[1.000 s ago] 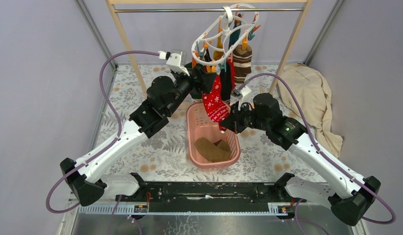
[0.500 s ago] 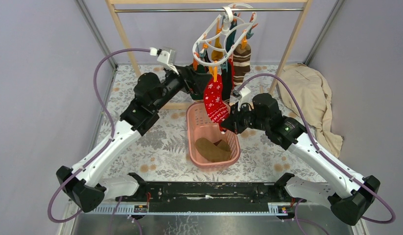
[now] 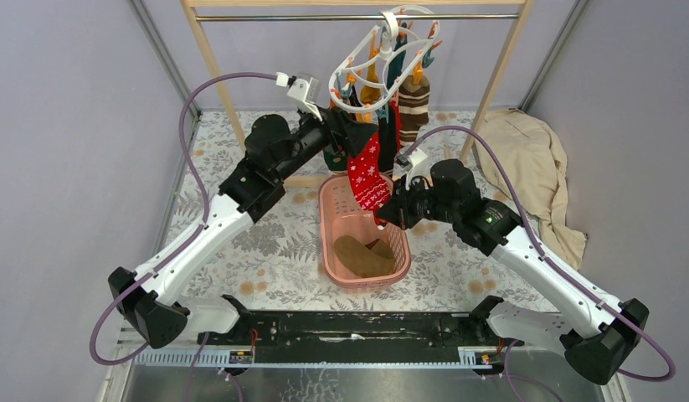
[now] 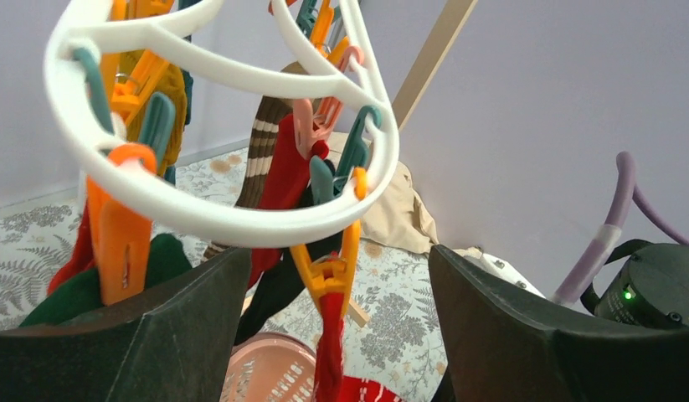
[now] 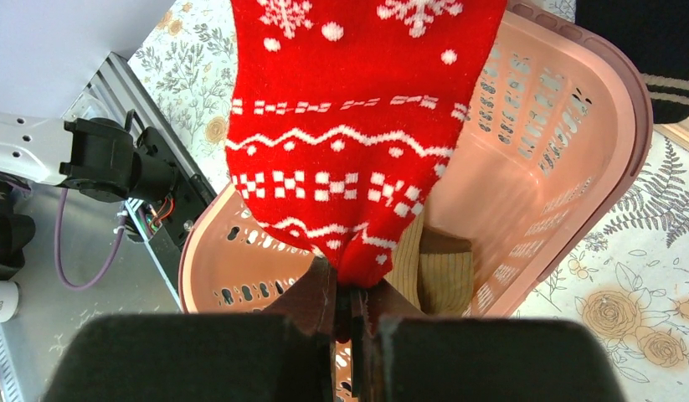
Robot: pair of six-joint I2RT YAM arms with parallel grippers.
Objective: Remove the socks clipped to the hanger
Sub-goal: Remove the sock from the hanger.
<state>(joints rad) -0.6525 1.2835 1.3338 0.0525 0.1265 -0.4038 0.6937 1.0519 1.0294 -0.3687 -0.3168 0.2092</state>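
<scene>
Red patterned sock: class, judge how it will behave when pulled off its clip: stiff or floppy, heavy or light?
Probably floppy: the red sock hangs limp from its orange clip. Likely light: the right hand pinches only its toe.

two robot arms, one white hanger, one pink basket, one wooden rack, one beige cloth. seven socks can be counted hanging: one red patterned sock, one black sock, one green sock, one striped sock, one mustard sock, one plain red sock, one dark teal sock; overlaps may hide more. two brownish socks appear to lie in the basket.
</scene>
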